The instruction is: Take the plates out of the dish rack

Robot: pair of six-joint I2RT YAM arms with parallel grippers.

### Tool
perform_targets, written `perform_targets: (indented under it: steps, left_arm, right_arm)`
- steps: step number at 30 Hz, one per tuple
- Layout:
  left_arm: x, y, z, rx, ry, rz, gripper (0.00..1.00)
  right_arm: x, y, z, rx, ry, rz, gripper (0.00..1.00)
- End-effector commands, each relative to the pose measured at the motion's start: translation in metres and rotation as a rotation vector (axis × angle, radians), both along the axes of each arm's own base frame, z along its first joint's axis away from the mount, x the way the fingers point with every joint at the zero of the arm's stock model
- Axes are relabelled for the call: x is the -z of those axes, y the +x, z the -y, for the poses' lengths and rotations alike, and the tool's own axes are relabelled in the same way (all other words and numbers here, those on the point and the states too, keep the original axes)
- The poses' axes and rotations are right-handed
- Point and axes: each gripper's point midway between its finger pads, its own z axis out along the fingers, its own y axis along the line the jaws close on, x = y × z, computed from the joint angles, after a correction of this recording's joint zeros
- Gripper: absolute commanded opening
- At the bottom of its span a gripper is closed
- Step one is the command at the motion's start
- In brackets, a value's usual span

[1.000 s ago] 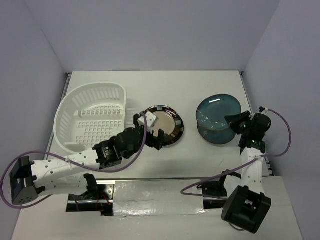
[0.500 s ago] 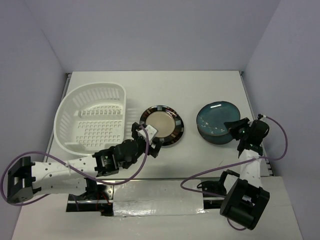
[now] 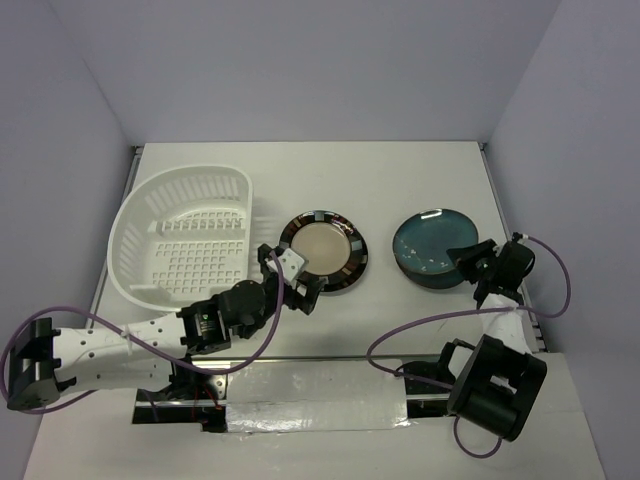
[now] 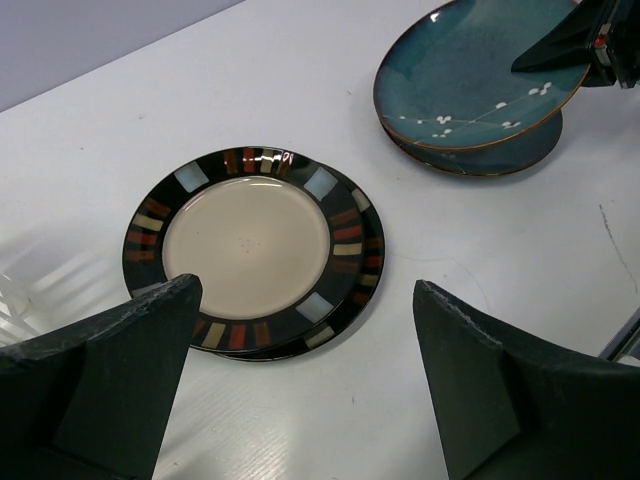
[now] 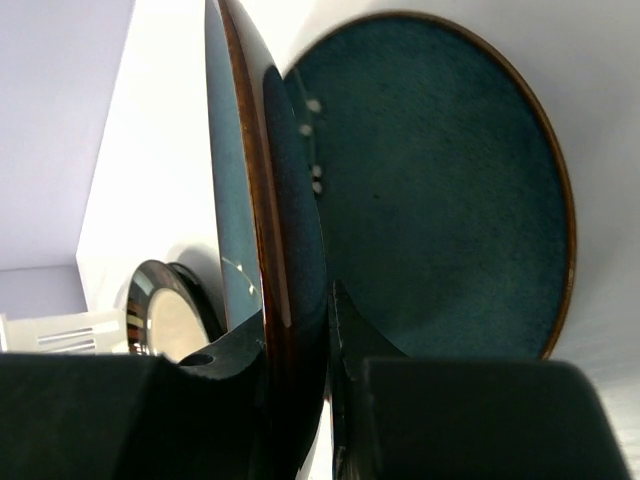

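my right gripper (image 5: 300, 330) is clamped on the rim of the teal plate (image 4: 470, 70), which is tilted over a second teal plate (image 5: 440, 190) lying on the table (image 3: 400, 190). my left gripper (image 4: 305, 288) hangs wide apart just short of the beige plate (image 4: 245, 240). the dish rack (image 3: 125, 235) stands to the left of it.

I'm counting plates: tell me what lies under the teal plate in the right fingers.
A second teal plate lies flat on the table under the tilted held plate, which covers part of it. Where the two touch is hidden.
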Motion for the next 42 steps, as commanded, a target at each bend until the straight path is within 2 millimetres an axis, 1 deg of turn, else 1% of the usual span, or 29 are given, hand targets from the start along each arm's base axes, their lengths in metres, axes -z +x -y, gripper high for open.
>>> perform_targets:
  steps: [1, 6, 7, 9, 10, 13, 14, 16, 17, 18, 22, 25, 26, 27, 28, 31, 33, 35, 36, 37, 38, 42]
  left_arm:
    - [-0.010, 0.001, 0.004, -0.003, -0.040, 0.016, 0.99]
    - [-0.009, 0.004, 0.002, -0.026, -0.033, 0.016, 0.99]
    - [-0.008, 0.004, 0.003, -0.026, -0.026, 0.014, 0.99]
    - [-0.007, 0.004, 0.004, -0.023, -0.023, 0.011, 0.99]
    - [-0.007, 0.003, 0.005, -0.019, -0.024, 0.010, 0.99]
    - [-0.005, 0.003, 0.006, -0.012, -0.016, 0.000, 0.99]
    - [-0.006, 0.003, 0.007, -0.013, -0.015, -0.001, 0.99]
    - [-0.007, 0.003, 0.008, -0.010, -0.013, -0.002, 0.99]
    - [-0.006, 0.002, 0.008, -0.008, -0.015, -0.004, 0.99]
    - [-0.007, 0.002, 0.008, -0.004, -0.018, -0.001, 0.99]
    - [-0.006, 0.002, 0.009, -0.003, -0.016, -0.002, 0.99]
    - [-0.006, 0.002, 0.009, 0.001, -0.012, 0.001, 0.99]
    - [-0.006, 0.001, 0.010, 0.007, -0.011, 0.001, 0.99]
    - [-0.006, 0.002, 0.010, 0.006, -0.012, 0.002, 0.99]
    - [-0.004, 0.001, 0.010, 0.007, -0.008, 0.000, 0.99]
    - [-0.005, 0.001, 0.010, 0.009, -0.007, 0.001, 0.99]
    - [-0.006, 0.001, 0.010, 0.009, -0.010, 0.002, 0.99]
    - [-0.006, 0.000, 0.009, 0.010, -0.011, 0.002, 0.99]
    - [-0.007, 0.000, 0.009, 0.010, -0.013, 0.003, 0.99]
    - [-0.007, 0.000, 0.009, 0.010, -0.013, 0.003, 0.99]
    - [-0.007, 0.000, 0.009, 0.010, -0.013, 0.003, 0.99]
    - [-0.007, 0.000, 0.010, 0.013, -0.013, 0.003, 0.99]
  right_arm:
    - [-0.037, 0.021, 0.003, -0.037, -0.031, 0.166, 0.00]
    - [-0.029, 0.020, 0.008, -0.015, -0.037, 0.135, 0.09]
    - [-0.027, 0.020, 0.008, -0.011, -0.036, 0.127, 0.16]
    - [-0.025, 0.020, 0.008, -0.011, -0.036, 0.119, 0.21]
    - [-0.022, 0.019, 0.009, -0.009, -0.033, 0.101, 0.26]
    - [-0.014, 0.018, 0.013, 0.000, -0.035, 0.040, 0.34]
    - [-0.013, 0.019, 0.013, -0.002, -0.036, 0.033, 0.35]
    - [-0.010, 0.018, 0.015, 0.004, -0.036, 0.018, 0.39]
    - [-0.009, 0.018, 0.016, 0.008, -0.036, 0.011, 0.42]
    - [-0.007, 0.017, 0.016, 0.011, -0.033, -0.001, 0.47]
    - [-0.003, 0.016, 0.019, 0.026, -0.036, -0.033, 0.54]
    - [-0.004, 0.015, 0.028, 0.070, -0.049, -0.069, 0.57]
    - [-0.003, 0.014, 0.034, 0.101, -0.062, -0.085, 0.57]
    - [0.003, 0.010, 0.033, 0.107, -0.053, -0.123, 0.67]
    - [0.001, 0.010, 0.037, 0.118, -0.062, -0.129, 0.68]
    - [0.004, 0.010, 0.037, 0.126, -0.067, -0.158, 0.69]
    - [0.009, 0.008, 0.039, 0.138, -0.077, -0.194, 0.69]
    - [0.012, 0.008, 0.036, 0.122, -0.098, -0.232, 0.70]
    - [0.014, 0.008, 0.038, 0.129, -0.119, -0.254, 0.72]
    - [0.012, 0.013, 0.034, 0.110, -0.140, -0.267, 0.74]
    - [0.017, 0.011, 0.031, 0.099, -0.156, -0.304, 0.74]
    - [0.021, 0.013, 0.029, 0.108, -0.236, -0.394, 0.75]
